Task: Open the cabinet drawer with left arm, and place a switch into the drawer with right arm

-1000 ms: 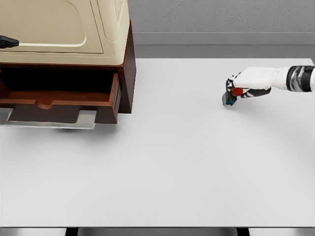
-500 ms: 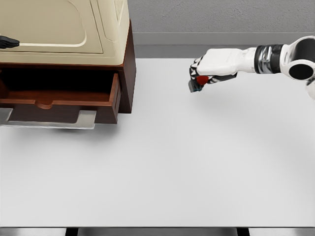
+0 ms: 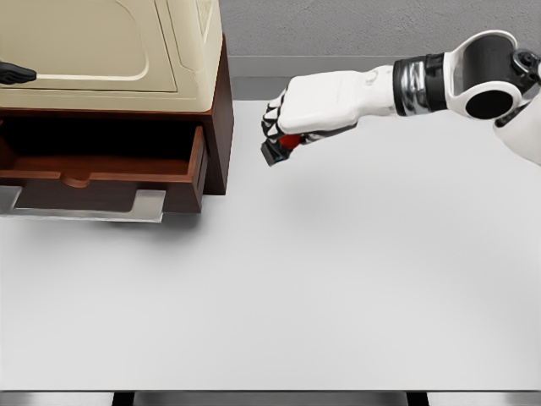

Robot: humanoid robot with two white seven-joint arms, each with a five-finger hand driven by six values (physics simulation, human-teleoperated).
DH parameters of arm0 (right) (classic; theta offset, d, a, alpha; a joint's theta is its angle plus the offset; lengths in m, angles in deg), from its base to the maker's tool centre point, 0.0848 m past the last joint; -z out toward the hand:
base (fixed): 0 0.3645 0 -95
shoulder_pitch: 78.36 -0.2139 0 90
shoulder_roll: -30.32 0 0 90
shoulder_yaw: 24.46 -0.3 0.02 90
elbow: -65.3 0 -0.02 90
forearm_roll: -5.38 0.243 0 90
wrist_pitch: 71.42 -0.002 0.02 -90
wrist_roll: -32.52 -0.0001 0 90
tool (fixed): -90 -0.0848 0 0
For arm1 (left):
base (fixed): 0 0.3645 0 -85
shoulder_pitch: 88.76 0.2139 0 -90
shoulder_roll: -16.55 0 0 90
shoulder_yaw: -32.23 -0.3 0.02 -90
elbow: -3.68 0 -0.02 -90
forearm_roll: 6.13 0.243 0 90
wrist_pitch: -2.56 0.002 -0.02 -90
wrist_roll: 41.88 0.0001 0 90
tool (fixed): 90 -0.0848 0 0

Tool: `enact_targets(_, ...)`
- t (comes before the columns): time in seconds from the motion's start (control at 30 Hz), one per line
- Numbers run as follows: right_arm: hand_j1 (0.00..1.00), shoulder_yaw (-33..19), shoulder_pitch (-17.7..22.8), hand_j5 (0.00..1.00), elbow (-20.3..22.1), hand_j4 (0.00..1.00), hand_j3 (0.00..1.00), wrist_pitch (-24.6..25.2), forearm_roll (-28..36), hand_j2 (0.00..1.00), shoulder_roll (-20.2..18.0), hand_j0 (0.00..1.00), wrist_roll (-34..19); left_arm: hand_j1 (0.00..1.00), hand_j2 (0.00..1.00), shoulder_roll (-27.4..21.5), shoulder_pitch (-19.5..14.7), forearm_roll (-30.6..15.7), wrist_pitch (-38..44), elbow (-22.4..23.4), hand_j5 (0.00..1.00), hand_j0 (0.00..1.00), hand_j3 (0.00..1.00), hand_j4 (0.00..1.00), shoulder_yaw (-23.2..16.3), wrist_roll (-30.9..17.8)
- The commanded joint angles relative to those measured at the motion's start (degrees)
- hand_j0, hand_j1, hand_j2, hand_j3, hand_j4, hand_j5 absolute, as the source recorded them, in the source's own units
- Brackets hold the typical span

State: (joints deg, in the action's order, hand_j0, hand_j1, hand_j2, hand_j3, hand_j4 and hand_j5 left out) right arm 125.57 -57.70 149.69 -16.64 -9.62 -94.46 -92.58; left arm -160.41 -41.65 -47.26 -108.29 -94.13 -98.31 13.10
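Head view: my right hand (image 3: 292,118) is clamped on the switch (image 3: 275,150), held in the air above the surface (image 3: 338,279), just right of the cabinet (image 3: 110,59). Drawer (image 3: 101,169) is open. Left hand (image 3: 15,74) at the left edge, fingers can't tell.

White right arm (image 3: 372,89) with a black-and-silver banded wrist, white robot hand (image 3: 292,127) (black finger joints).

The left hand (image 3: 15,74) (a dark sliver) and drawer (image 3: 101,173) are edge-cropped.
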Motion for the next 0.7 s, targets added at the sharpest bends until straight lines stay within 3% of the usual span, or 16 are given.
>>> enact_targets(0.0, 0.38, 0.7, -0.4, 0.38, 0.1, 0.38, 0.38, 0.2, 0.8, 0.38, 2.3, 0.38, 0.1, 1.0, 1.0, 0.0, 0.0, -0.4, 0.1, 0.0, 1.0, 1.0, 1.0, 1.0, 0.0, 0.0)
enact_targets(0.2, 0.38, 1.1, -3.9, 0.38, -0.3, 0.38, 0.38, 0.2, 1.5, 0.38, 7.4, 0.38, 0.1, 1.0, 1.0, 0.0, 0.0, -0.3, 0.0, 0.0, 1.0, 1.0, 1.0, 1.0, 0.0, 0.0)
enact_targets(0.33, 0.38, 3.4, -9.3, 0.38, -1.0, 0.38, 0.38, 0.2, 4.5, 0.38, 10.3, 0.38, 0.1, 1.0, 1.0, 0.0, 0.0, -0.3, -0.1, 0.0, 1.0, 1.0, 1.0, 1.0, -0.1, 0.0)
enact_targets(0.4, 0.38, 4.0, -10.2, 0.38, -2.5, 0.38, 0.38, 0.2, 4.5, 0.38, 13.2, 0.38, 0.1, 1.0, 1.0, 0.0, 0.1, 0.1, -0.1, 0.0, 1.0, 1.0, 1.0, 1.0, -0.1, 0.0)
enact_targets(0.67, 0.37, 8.4, -13.9, 0.37, -24.7, 0.37, 0.37, 0.2, 4.5, 0.37, 29.3, 0.37, 0.1, 1.0, 1.0, 0.0, 0.1, 0.2, -0.1, 0.0, 1.0, 1.0, 1.0, 1.0, -0.1, 0.0)
